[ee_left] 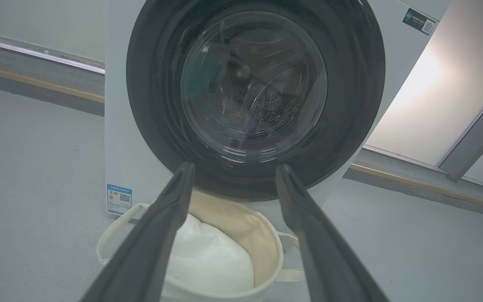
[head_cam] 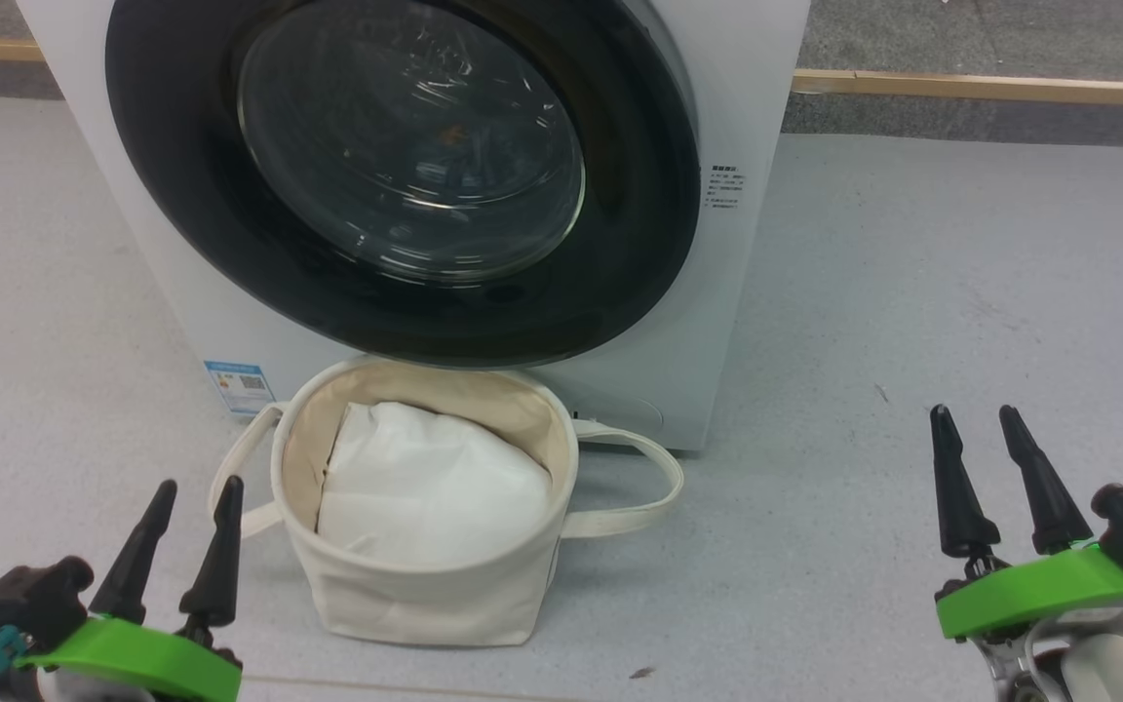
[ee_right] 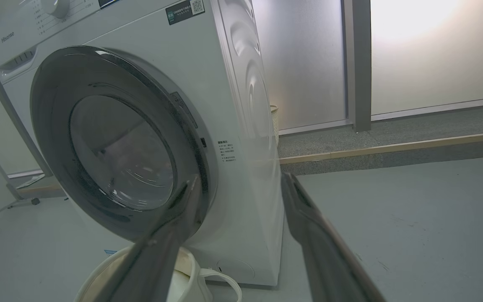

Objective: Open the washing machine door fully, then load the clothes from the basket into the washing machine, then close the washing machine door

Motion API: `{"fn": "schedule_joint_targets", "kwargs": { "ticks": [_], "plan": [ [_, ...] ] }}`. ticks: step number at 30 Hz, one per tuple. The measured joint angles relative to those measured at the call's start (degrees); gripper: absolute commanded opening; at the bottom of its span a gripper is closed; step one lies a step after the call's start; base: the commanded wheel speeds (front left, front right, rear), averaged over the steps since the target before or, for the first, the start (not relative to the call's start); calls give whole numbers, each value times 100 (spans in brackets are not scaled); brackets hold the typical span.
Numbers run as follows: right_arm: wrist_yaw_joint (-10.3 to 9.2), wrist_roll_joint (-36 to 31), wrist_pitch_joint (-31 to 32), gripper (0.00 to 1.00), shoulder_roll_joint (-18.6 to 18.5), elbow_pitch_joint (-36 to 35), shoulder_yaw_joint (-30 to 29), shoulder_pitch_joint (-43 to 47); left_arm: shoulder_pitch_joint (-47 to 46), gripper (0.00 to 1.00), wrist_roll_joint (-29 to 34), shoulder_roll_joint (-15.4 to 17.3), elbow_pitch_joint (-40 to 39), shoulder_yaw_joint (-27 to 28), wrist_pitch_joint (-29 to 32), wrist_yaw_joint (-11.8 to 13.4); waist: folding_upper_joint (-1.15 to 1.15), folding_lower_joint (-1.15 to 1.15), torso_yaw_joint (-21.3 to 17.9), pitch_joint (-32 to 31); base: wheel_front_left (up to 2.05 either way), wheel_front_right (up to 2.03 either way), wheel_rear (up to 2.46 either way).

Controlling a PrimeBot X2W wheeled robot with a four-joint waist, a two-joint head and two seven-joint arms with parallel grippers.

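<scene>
"Is either claw holding anything?"

"No. The left gripper [head_cam: 199, 483] at the lower left of the head view and the right gripper [head_cam: 974, 411] at the lower right both have their fingers spread and empty, well apart from the machine."

"And the washing machine door [head_cam: 620, 244]?"

"It fills the top centre, a glossy black ring around a bulging glass bowl, and it looks shut against the white washing machine [head_cam: 747, 97]. The basket [head_cam: 425, 595] sits on the floor just beside it, bottom centre, with a plain white bundle [head_cam: 425, 478] inside."

"So where are the clothes [head_cam: 450, 133]?"

"I think they're that orange-brown fleck with a bluish smudge behind the glass. It's too dim to be sure."

"What should it do, then?"

"I'd check that the door is latched. If it needs a push, press the black ring on the right-hand side, flat and slow, never on the glass."
</scene>
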Motion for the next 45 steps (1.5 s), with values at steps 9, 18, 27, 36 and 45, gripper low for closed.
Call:
{"fn": "schedule_joint_targets", "kwargs": {
  "ticks": [9,18,27,36,45],
  "plan": [
    [0,0,0,100,0,0,2,-2,-1,100,0,15,11,0,0,-1,0,0,10,-5,0,0,0],
    [0,0,0,100,0,3,3,-2,-1,100,-1,30,30,-12,0,-1,0,-1,-13,-26,0,0,0],
    [0,171,59,0,180,410,74,348,383,0,-158,-207,372,-75,69,8,0,3,-33,-22,0,0,0],
    [0,633,212,0,235,405,-49,335,363,0,-584,-311,323,2,221,8,0,1,-71,1,0,0,0],
    [0,1042,333,0,279,404,-134,335,363,0,-962,-376,265,44,355,8,0,0,-103,18,0,0,0]
  ]
}}
